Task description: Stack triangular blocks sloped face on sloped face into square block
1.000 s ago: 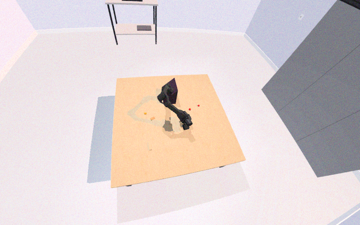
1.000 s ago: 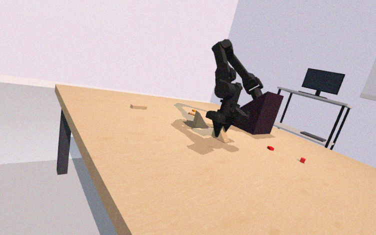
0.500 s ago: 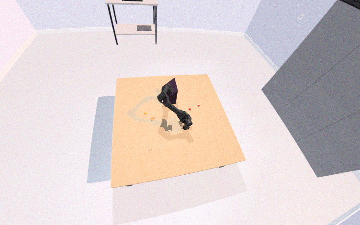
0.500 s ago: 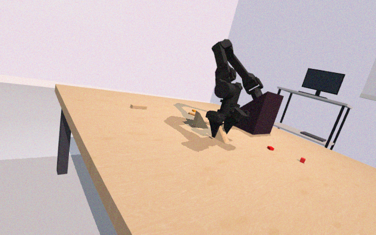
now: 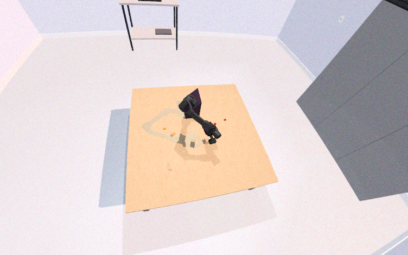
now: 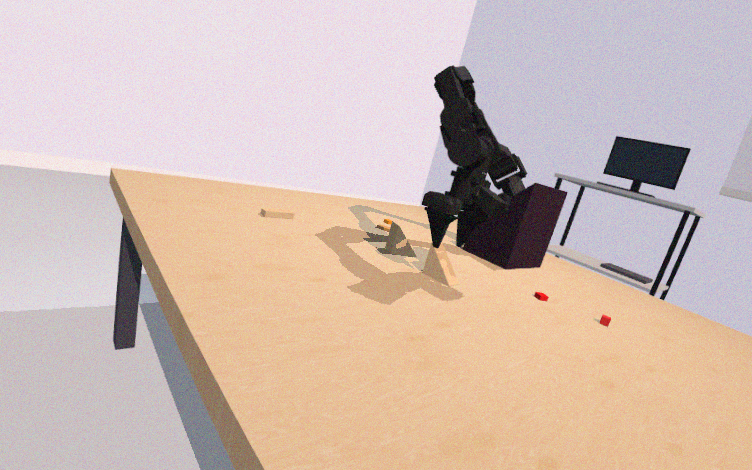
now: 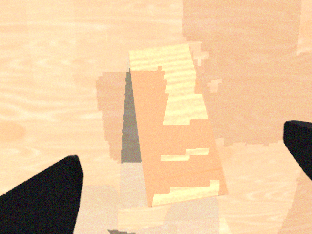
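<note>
Wood-toned triangular block (image 6: pixel 439 266) directly beneath wide-open, empty gripper (image 6: pixel 438 239), long axis running near-to-far between the spread fingers, second block (image 6: pixel 397 238) left.

Two red cubes (image 6: pixel 541 296) (image 6: pixel 605 319) (well apart), monitor (image 6: pixel 646 162) on a desk (image 6: pixel 621 192) beyond.

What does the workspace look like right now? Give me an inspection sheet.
Surface: wooden table, with shadows under the arm.
Job's things: near wedge below the tool; far wedge apart from it; not stacked.
Clutter: red cubes; flat stick; orange bits.
Tool: open, holding nothing, above the near wedge.
Cables: nothing seen.
Surroundings: desk with monitor; grey cabinet.
</note>
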Controlling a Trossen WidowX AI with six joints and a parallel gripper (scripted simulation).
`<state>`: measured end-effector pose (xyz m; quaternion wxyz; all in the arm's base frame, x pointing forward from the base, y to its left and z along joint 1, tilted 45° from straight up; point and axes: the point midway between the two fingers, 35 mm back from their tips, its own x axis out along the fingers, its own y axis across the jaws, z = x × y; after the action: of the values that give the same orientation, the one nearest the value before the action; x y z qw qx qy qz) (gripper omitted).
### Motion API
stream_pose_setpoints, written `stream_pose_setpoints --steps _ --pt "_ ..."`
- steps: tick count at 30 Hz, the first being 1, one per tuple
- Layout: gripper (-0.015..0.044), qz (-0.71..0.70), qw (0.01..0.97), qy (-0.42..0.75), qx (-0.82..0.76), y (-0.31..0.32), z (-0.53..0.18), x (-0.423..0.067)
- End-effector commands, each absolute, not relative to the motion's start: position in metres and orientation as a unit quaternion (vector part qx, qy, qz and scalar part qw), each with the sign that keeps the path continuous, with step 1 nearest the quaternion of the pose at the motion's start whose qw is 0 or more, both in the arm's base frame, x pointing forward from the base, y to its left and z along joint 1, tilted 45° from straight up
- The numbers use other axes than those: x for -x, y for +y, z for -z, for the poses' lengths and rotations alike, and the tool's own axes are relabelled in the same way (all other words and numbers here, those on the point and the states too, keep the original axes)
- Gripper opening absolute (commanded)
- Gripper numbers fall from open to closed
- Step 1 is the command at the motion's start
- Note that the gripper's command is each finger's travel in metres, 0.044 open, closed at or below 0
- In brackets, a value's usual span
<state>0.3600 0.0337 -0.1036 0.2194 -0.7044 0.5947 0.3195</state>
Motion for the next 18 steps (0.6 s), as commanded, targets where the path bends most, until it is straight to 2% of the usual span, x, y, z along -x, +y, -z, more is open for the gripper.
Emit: stream_pose_setpoints --steps 1,7,9,13,18 --pt "0.0440 -0.318 0.222 0.597 0.702 0.034 0.101 -0.361" --pt "0.0440 -0.323 0.225 0.594 0.702 0.035 0.101 -0.362" --pt "0.0440 -0.365 0.244 0.596 0.672 0.025 0.097 -0.364" --pt "0.0440 -0.483 0.320 0.568 0.585 -0.004 0.079 -0.369" --pt "0.0440 -0.573 0.437 0.470 0.509 -0.036 0.038 -0.378"
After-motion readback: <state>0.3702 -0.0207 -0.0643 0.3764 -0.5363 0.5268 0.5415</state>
